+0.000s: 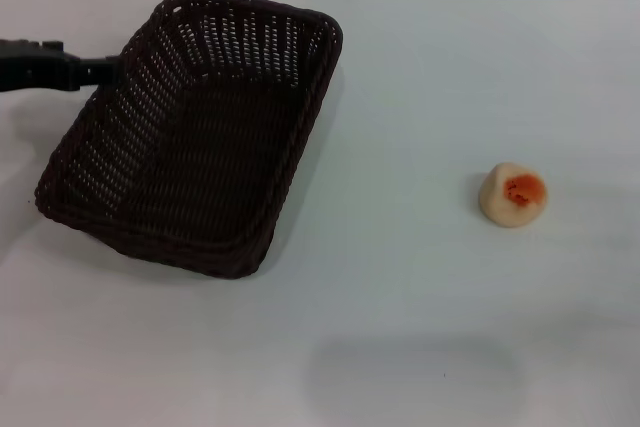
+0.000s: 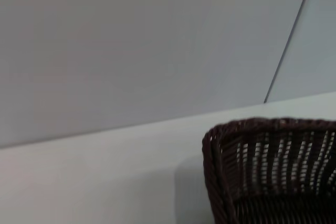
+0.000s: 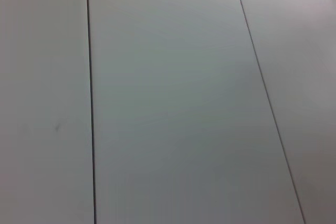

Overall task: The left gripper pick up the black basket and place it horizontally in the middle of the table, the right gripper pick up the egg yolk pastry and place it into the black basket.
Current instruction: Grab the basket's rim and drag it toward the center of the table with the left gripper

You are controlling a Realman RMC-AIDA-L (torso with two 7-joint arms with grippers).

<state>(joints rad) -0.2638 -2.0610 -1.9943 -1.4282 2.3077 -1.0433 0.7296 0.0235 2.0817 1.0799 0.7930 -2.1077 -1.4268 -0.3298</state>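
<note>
Left tool point(image 1: 100, 71): black arm reaching in from the tabletop's left edge, near the far-left corner, its tip meeting the rolled rim of the black basket point(image 1: 195, 137) on the left long side. The jaw is open by that rim, though the fingers themselves are hard to make out against the dark weave.

Black basket: large, rectangular, dark brown-black wicker. Open-weave sloping walls, light showing through the gaps; tight woven floor; thick rolled rim. Sits over the left half of the white tabletop point(image 1: 400, 327), skewed, long axis running from the far edge toward the near-left. It sits flat. The left wrist view shows one rounded corner of it point(image 2: 262, 171) against a pale wall.

Tabletop: smooth, plain white, faintly glossy.

Egg yolk pastry point(image 1: 513, 194): small round ball, pale cream, matte, with an orange-red patch facing up. Lies alone on the right half, well apart from the basket.

Right tool: not visible anywhere; its wrist view shows only pale panels with thin dark seams.
</note>
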